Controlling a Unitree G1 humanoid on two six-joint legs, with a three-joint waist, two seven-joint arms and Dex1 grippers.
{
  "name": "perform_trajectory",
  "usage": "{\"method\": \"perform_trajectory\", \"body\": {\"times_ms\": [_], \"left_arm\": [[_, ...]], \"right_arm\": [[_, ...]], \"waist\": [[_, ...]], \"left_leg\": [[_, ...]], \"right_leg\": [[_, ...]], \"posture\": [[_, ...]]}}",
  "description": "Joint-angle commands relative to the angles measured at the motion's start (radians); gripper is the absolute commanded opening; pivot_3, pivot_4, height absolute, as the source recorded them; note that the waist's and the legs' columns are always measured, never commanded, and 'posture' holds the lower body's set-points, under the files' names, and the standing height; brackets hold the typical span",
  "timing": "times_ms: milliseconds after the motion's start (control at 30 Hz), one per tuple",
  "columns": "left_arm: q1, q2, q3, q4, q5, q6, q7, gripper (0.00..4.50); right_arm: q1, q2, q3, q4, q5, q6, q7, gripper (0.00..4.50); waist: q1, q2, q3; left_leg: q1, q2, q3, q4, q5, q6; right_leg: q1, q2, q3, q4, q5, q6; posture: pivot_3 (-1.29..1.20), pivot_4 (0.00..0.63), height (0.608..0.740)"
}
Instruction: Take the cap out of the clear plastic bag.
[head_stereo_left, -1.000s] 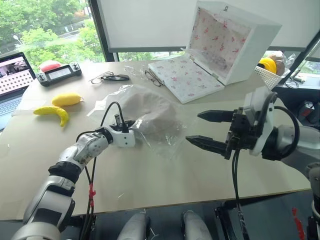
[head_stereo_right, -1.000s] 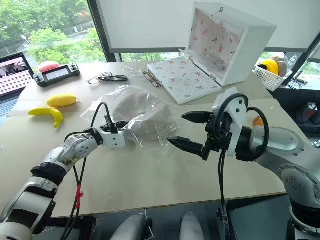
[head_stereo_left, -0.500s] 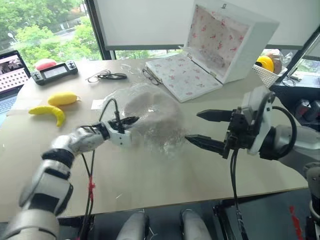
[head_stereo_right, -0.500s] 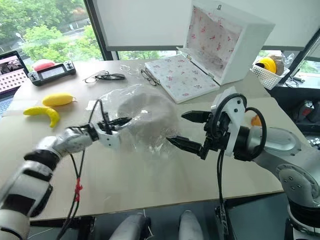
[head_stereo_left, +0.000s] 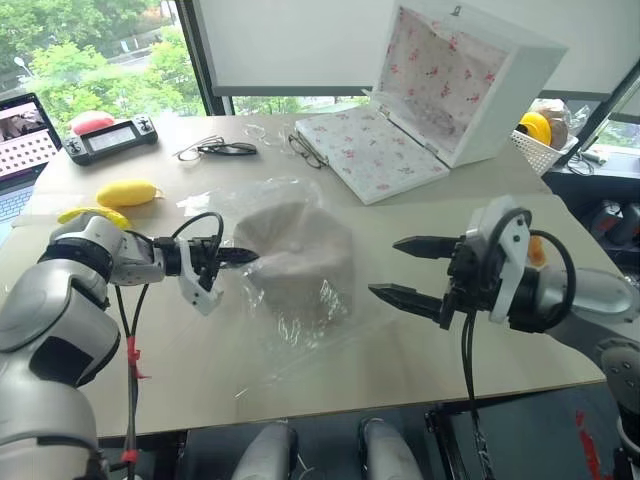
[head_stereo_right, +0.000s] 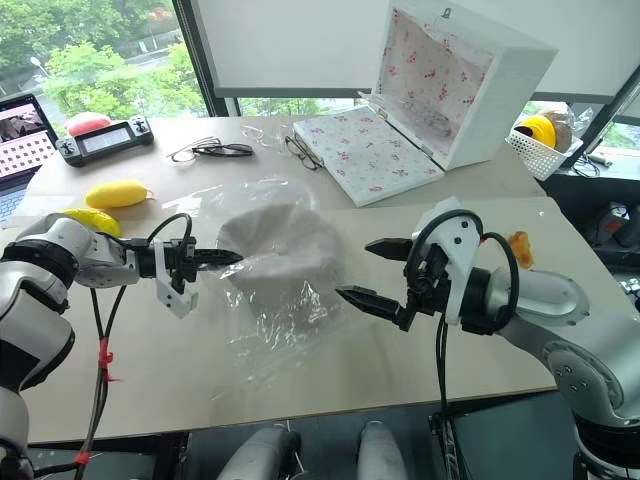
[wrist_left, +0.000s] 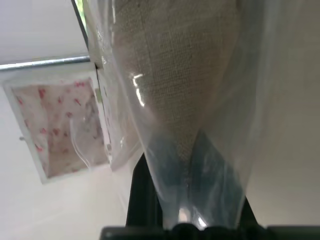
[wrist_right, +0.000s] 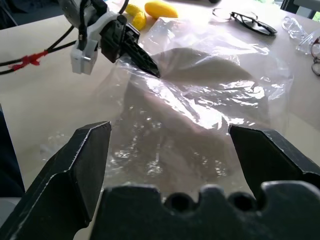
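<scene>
Left gripper (head_stereo_left: 240, 257) has swung out leftward, now clamped on clear plastic bag (head_stereo_left: 300, 300), lifting its edge off worktop (head_stereo_left: 400, 350). Right gripper (head_stereo_left: 405, 270) gapes beside. Cap inside; next, pinch loose plastic.

The beige cap (head_stereo_left: 296, 252) sat bunched inside the crinkled clear bag (head_stereo_left: 300, 330), lifted at one edge above the table.

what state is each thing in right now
soft beige fabric cap: inside the bag
clear crinkly plastic bag: pinched at its left side, lifted there
left gripper: shut on the bag
right gripper: open, holding nothing
white floral-lined box: open, front flap lying on the table
black-framed glasses: open
</scene>
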Motion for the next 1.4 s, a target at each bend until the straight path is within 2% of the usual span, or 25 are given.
{"method": "perform_trajectory", "body": {"times_ms": [33, 167, 300, 367, 400, 567, 633, 667, 733, 867, 1000, 1400], "left_arm": [[-0.031, -0.015, -0.038, 0.084, 0.022, 0.134, 0.082, 0.07], [0.007, -0.034, 0.167, 0.191, -0.229, 0.378, -0.309, 0.07], [0.055, -0.046, 0.315, 0.191, -0.400, 0.504, -0.549, 0.07], [0.070, -0.048, 0.348, 0.178, -0.443, 0.513, -0.606, 0.77], [0.074, -0.046, 0.357, 0.171, -0.455, 0.508, -0.619, 0.98], [0.089, -0.032, 0.316, 0.145, -0.428, 0.465, -0.594, 2.73], [0.087, -0.018, 0.274, 0.126, -0.386, 0.398, -0.497, 3.41], [0.085, -0.010, 0.242, 0.114, -0.355, 0.358, -0.433, 3.61], [0.077, 0.002, 0.159, 0.092, -0.271, 0.307, -0.291, 4.43], [0.062, 0.003, 0.049, 0.094, -0.165, 0.297, -0.115, 4.43], [0.068, -0.008, 0.099, 0.126, -0.237, 0.285, -0.149, 4.43], [0.067, -0.008, 0.093, 0.127, -0.249, 0.283, -0.155, 4.43]], "right_arm": [[-0.004, -0.010, -0.028, -0.033, -0.003, -0.027, 0.000, 4.50], [-0.010, -0.007, -0.022, -0.040, 0.006, -0.025, -0.002, 4.50], [-0.012, -0.002, -0.019, -0.046, 0.010, -0.023, -0.006, 4.50], [-0.015, -0.001, -0.017, -0.044, 0.012, -0.023, -0.004, 4.50], [-0.017, -0.001, -0.015, -0.043, 0.012, -0.023, -0.004, 4.50], [-0.025, 0.000, -0.010, -0.034, 0.007, -0.026, 0.002, 4.50], [-0.025, -0.001, -0.008, -0.032, 0.002, -0.029, 0.006, 4.50], [-0.025, -0.001, -0.006, -0.031, 0.001, -0.030, 0.008, 4.50], [-0.026, 0.000, -0.005, -0.028, -0.004, -0.032, 0.011, 4.50], [-0.026, 0.001, -0.004, -0.028, -0.008, -0.033, 0.013, 4.50], [-0.028, 0.002, -0.003, -0.023, -0.012, -0.036, 0.017, 4.50], [-0.028, 0.007, -0.004, -0.023, -0.020, -0.034, 0.023, 4.50]], "waist": [[0.000, 0.000, 0.000], [-0.003, -0.001, 0.000], [-0.012, -0.001, 0.000], [-0.015, -0.001, 0.000], [-0.015, -0.001, 0.000], [-0.013, -0.001, 0.000], [-0.012, -0.001, 0.000], [-0.013, -0.001, 0.000], [-0.012, -0.001, 0.000], [-0.007, -0.002, 0.000], [-0.002, -0.002, 0.000], [-0.002, -0.002, -0.001]], "left_leg": [[0.000, 0.000, 0.000, 0.001, 0.000, 0.000], [-0.001, 0.000, 0.000, 0.005, 0.000, 0.000], [0.001, 0.001, 0.001, 0.006, -0.001, 0.001], [0.000, 0.001, 0.001, 0.006, -0.001, 0.001], [-0.001, 0.001, 0.001, 0.006, -0.001, 0.001], [-0.003, 0.001, 0.002, 0.007, -0.001, 0.001], [-0.003, 0.001, 0.002, 0.007, -0.001, 0.001], [-0.003, 0.001, 0.002, 0.007, -0.001, 0.001], [-0.003, 0.001, 0.003, 0.007, -0.001, 0.001], [-0.003, 0.001, 0.004, 0.007, -0.001, 0.001], [-0.003, 0.001, 0.005, 0.008, -0.001, 0.001], [-0.003, 0.001, 0.005, 0.008, -0.001, 0.001]], "right_leg": [[0.000, 0.000, 0.000, 0.001, 0.000, 0.000], [-0.001, 0.000, -0.002, 0.002, 0.000, 0.001], [-0.001, 0.000, -0.002, 0.002, 0.000, 0.001], [-0.001, 0.000, -0.002, 0.003, 0.000, 0.000], [-0.002, 0.000, -0.002, 0.003, 0.000, 0.000], [-0.005, 0.000, -0.001, 0.003, 0.006, -0.007], [-0.005, 0.000, -0.001, 0.003, 0.006, -0.007], [-0.005, 0.000, -0.001, 0.002, 0.006, -0.007], [-0.005, 0.000, -0.001, 0.003, 0.006, -0.007], [-0.006, -0.001, 0.000, 0.003, 0.006, -0.007], [-0.006, -0.001, 0.000, 0.003, 0.006, -0.007], [-0.006, -0.001, 0.000, 0.003, 0.006, -0.007]], "posture": [[0.00, 0.150, 0.740], [0.00, 0.150, 0.740], [0.00, 0.150, 0.740], [0.00, 0.150, 0.740], [0.00, 0.150, 0.740], [0.00, 0.150, 0.740], [0.00, 0.150, 0.740], [0.00, 0.150, 0.740], [0.00, 0.150, 0.740], [0.00, 0.150, 0.740], [0.00, 0.150, 0.740], [0.00, 0.150, 0.740]]}}
